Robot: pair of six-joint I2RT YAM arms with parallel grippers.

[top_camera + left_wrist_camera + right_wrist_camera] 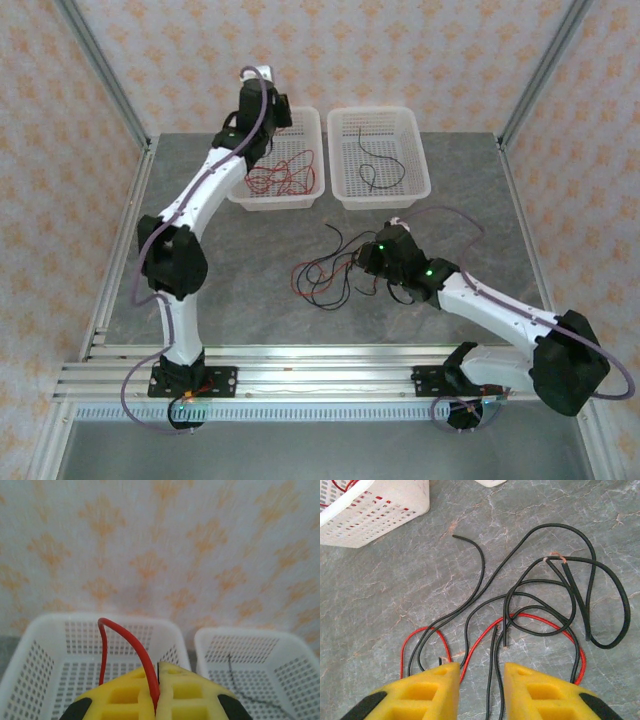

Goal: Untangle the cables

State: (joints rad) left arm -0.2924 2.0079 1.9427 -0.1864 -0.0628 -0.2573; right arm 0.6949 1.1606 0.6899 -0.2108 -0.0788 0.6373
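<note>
While left gripper (157,676) pinches red cable (132,644) above left basket (30,650), 11 o'clock on table (250,300), right gripper (480,672) hovers part-spread over tangled cables (540,611) mid-table. Step: sorting strands. Next: drop red; right closes on one black strand.

Pale walls (420,50) with orange floral motifs enclosed a grey marbled counter (240,240); aluminium posts (108,70) rose at its far corners, a rail (320,372) lined its near edge.

You have bare table (260,240) open between the cables (322,275) and the two baskets (385,198), and left of the tangle. The left arm (205,190) bars the left side, reaching over the left basket (280,200); the right arm (490,305) blocks the tangle's right.
</note>
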